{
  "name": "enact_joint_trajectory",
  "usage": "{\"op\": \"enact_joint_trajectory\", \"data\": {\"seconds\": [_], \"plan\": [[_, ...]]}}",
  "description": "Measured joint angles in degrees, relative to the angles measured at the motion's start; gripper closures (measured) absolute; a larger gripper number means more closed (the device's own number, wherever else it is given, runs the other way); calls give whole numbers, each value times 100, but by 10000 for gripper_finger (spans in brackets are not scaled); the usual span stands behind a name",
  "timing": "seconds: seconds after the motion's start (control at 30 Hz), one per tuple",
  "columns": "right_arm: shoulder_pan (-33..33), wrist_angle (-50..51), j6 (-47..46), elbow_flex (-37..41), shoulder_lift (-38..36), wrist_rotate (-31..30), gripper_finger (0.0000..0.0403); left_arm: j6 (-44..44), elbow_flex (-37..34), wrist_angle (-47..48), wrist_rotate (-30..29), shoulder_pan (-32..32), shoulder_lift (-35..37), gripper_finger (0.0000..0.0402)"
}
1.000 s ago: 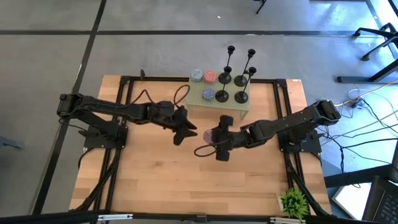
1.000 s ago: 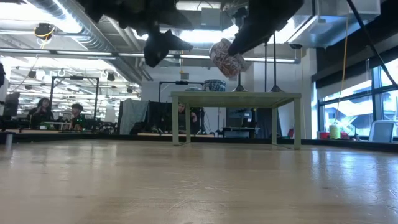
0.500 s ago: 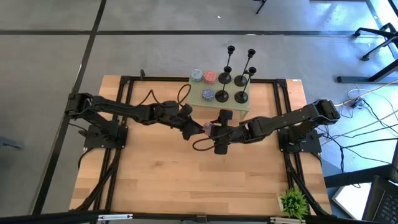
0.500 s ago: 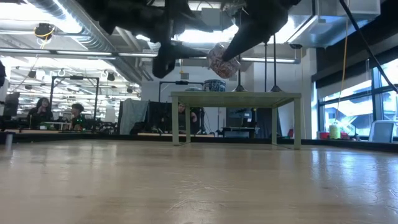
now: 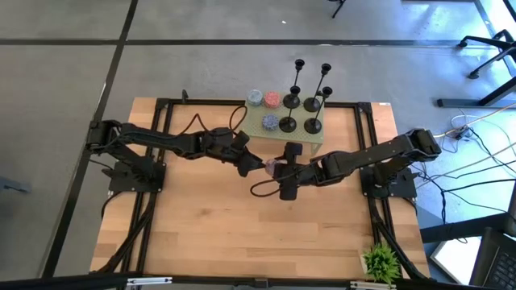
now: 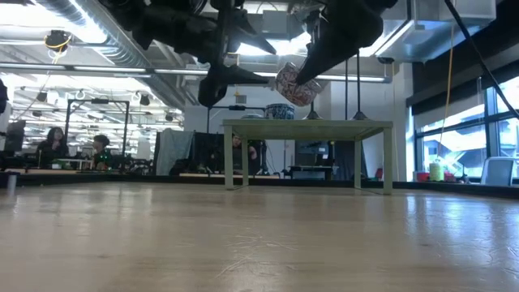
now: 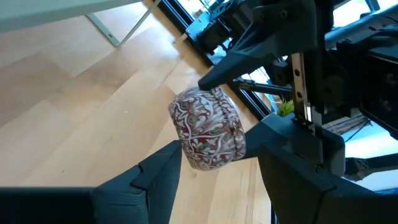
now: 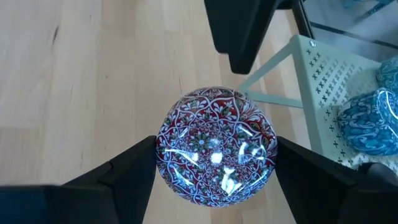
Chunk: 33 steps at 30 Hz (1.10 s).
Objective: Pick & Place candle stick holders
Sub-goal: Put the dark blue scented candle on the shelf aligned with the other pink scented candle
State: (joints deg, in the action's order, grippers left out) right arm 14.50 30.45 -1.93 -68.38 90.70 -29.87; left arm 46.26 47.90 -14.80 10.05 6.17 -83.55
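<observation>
The candle stick holders (image 5: 306,98), four small black pieces each with a round flat base and thin upright stem, stood untouched on the far end of the pale green perforated stand (image 5: 284,131), beside patterned bowls. Neither arm was working on them. Above the wooden table (image 5: 201,234), the right gripper (image 8: 214,163) clasped a red-and-white patterned round bowl (image 7: 208,127) between its fingers, held well clear of the surface, apparently so the other arm could take it. The left gripper (image 7: 214,165) had its jaws parted just short of the same bowl, not visibly squeezing it, which looked like a mid-air handover.
</observation>
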Motion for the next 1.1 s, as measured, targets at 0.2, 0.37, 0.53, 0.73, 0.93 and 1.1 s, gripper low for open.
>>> {"op": "enact_joint_trajectory", "data": {"seconds": [0.2,0.37,0.53,0.73,0.93,1.1], "plan": [[-45,-285,95,0,0,0,111,63,0,0,-5,-2,0,191],[-59,-446,118,0,0,-11,111,101,0,40,-5,0,0,191],[-80,-530,133,-2,0,-11,111,101,0,4,-2,0,0,191],[-217,-554,133,0,-4,64,111,106,0,-46,-43,7,0,191],[-358,-563,131,0,-9,404,111,22,-2,-18,-44,12,0,191],[-422,-583,138,0,-9,417,111,122,-2,-44,5,122,0,191]]}}
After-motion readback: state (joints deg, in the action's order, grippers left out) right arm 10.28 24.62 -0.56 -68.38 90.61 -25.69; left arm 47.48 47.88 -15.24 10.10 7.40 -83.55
